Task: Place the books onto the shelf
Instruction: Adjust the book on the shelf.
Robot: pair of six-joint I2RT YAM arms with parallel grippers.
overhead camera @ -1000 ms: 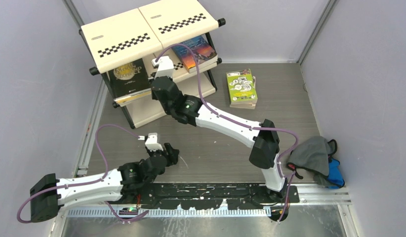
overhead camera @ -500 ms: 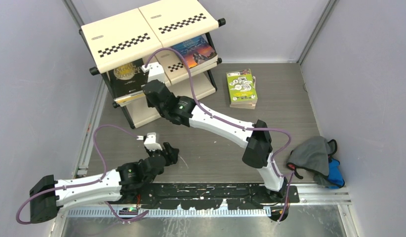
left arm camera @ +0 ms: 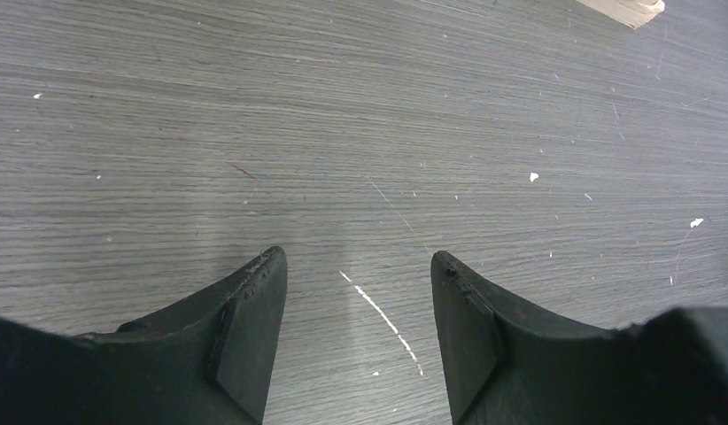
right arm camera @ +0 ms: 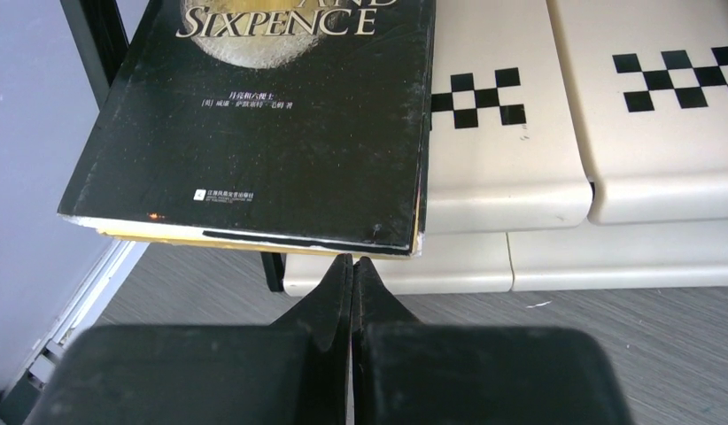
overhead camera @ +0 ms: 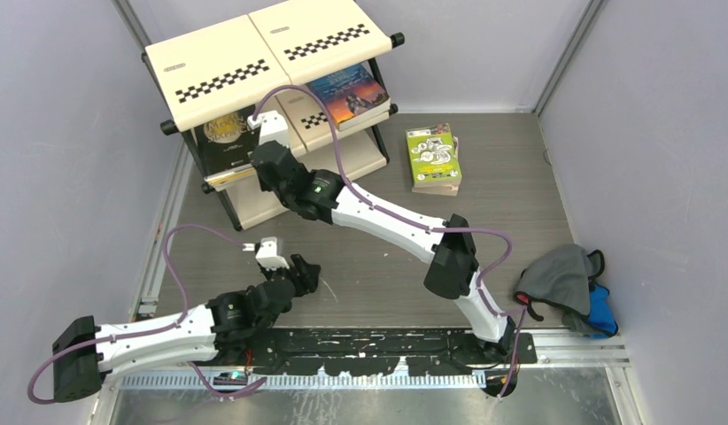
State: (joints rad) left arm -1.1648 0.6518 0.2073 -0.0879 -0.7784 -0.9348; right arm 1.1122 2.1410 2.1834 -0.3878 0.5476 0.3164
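Only R wrist cam shows R fingers (right arm camera: 341,297) pressed together, empty, at black book (right arm camera: 254,115) edge; L fingers (left arm camera: 257,305) apart, empty

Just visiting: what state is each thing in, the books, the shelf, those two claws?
shelf, upright.
black book, flat on its middle tier, overhanging the front.
blue book, flat on the same tier, right side.
lime green book, flat on a second book on the table.
left gripper, open, empty, over the table.
right gripper, shut, empty, tips at the black book's edge.
cloth bundle, crumpled.
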